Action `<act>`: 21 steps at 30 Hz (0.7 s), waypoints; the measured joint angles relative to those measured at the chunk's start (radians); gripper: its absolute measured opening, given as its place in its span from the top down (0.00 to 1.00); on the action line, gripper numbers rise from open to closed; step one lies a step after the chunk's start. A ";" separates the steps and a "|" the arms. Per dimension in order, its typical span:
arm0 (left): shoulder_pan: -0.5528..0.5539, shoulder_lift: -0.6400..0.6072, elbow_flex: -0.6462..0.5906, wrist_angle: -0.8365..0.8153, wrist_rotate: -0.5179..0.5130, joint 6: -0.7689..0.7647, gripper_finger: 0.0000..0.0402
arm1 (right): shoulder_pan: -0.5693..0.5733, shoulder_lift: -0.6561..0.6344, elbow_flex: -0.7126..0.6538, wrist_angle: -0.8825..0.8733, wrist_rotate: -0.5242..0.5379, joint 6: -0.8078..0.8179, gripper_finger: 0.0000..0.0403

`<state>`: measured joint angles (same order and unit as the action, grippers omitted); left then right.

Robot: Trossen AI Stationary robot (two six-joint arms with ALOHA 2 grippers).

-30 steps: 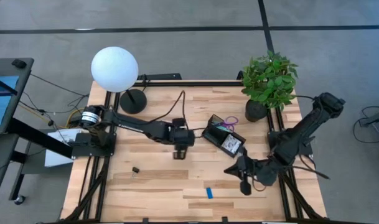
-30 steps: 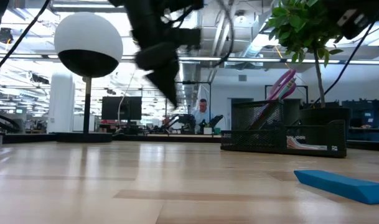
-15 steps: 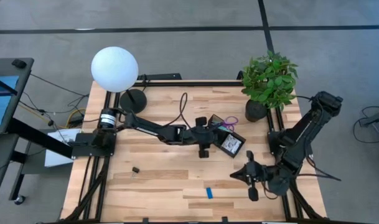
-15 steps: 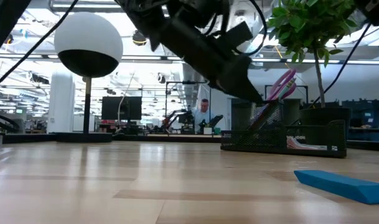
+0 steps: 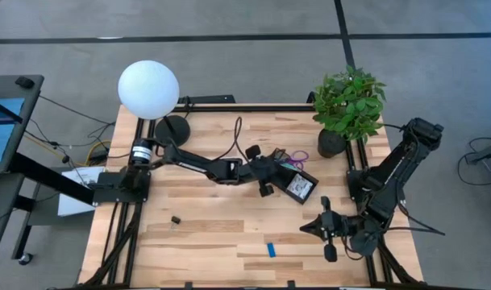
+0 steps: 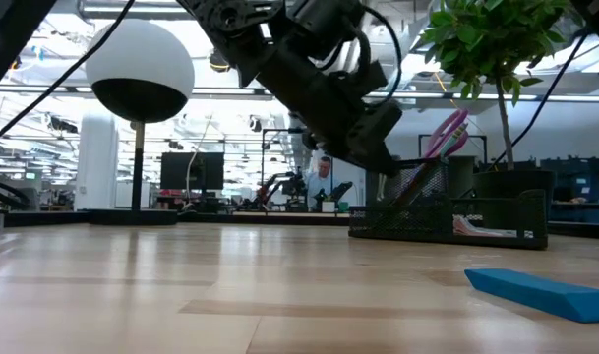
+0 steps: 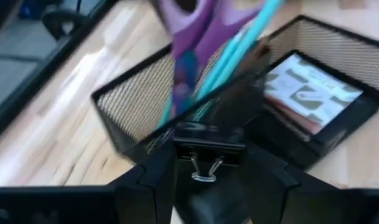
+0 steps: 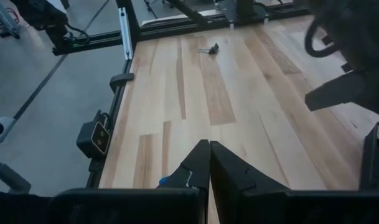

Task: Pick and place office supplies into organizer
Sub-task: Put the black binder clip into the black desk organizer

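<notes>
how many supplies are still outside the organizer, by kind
blue block on the table: 1
small black piece on the table: 1
black binder clip held in the left gripper: 1
total: 3

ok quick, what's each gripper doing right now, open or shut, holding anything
Left gripper: part open, holding a black binder clip, at the organizer.
Right gripper: shut, holding nothing, over the table's right front.

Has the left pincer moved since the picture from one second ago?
Yes. In the high view the left pincer, holding a black binder clip, has moved from mid-table toward the organizer and now hangs at its edge.
</notes>
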<state>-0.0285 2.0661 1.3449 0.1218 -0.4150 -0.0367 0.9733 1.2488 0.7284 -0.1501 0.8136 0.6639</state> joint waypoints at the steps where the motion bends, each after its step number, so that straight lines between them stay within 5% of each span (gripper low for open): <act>1: 0.005 0.000 0.000 -0.017 0.005 -0.022 0.66 | 0.000 0.000 0.000 0.000 0.000 0.000 0.99; 21: 0.028 0.000 0.000 -0.035 0.079 -0.030 0.46 | 0.000 0.000 0.000 -0.026 -0.001 0.010 0.99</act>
<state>-0.0005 2.0660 1.3445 0.0868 -0.3359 -0.0669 0.9733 1.2488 0.7284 -0.1763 0.8130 0.6739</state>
